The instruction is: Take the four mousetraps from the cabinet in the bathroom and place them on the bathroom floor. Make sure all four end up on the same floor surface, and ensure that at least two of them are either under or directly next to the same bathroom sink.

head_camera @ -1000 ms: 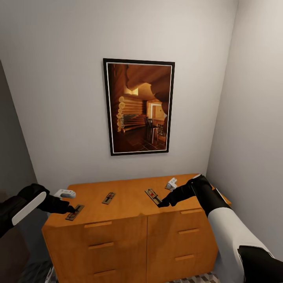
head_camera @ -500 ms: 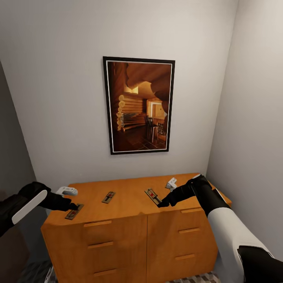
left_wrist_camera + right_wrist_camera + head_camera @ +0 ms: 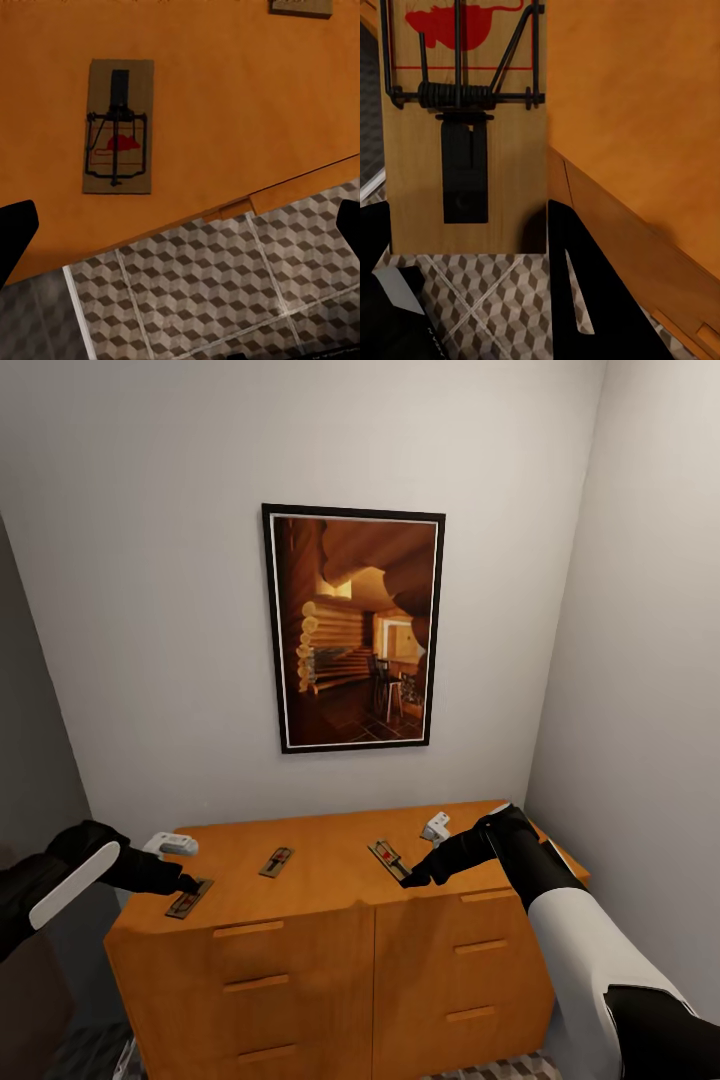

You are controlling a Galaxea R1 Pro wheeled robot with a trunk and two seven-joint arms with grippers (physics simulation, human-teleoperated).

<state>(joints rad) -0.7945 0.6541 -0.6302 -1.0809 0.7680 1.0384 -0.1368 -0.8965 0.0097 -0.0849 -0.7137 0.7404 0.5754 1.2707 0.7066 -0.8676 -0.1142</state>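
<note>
Three mousetraps lie on top of the orange-brown cabinet [image 3: 330,960]: a left one [image 3: 190,900], a middle one [image 3: 277,862] and a right one [image 3: 390,858]. A fourth is out of view. My left gripper [image 3: 188,882] hovers open over the left mousetrap [image 3: 118,126], near the cabinet's front corner, with its fingers [image 3: 15,232] spread wide. My right gripper [image 3: 415,878] is at the near end of the right mousetrap [image 3: 465,112]. Its fingers [image 3: 577,277] press against both long sides of the board. The cube-pattern floor [image 3: 210,300] shows below the cabinet edge.
Two small white parts of my wrists show against the cabinet top, one at the left [image 3: 170,847] and one at the right [image 3: 436,827]. A framed picture [image 3: 353,630] hangs on the wall behind. The right wall [image 3: 650,710] stands close to the cabinet's end, and a dark panel [image 3: 30,800] stands at the left.
My left gripper has edged slightly forward over the left mousetrap. The right arm and the traps have stayed put. The camera has tilted a touch.
</note>
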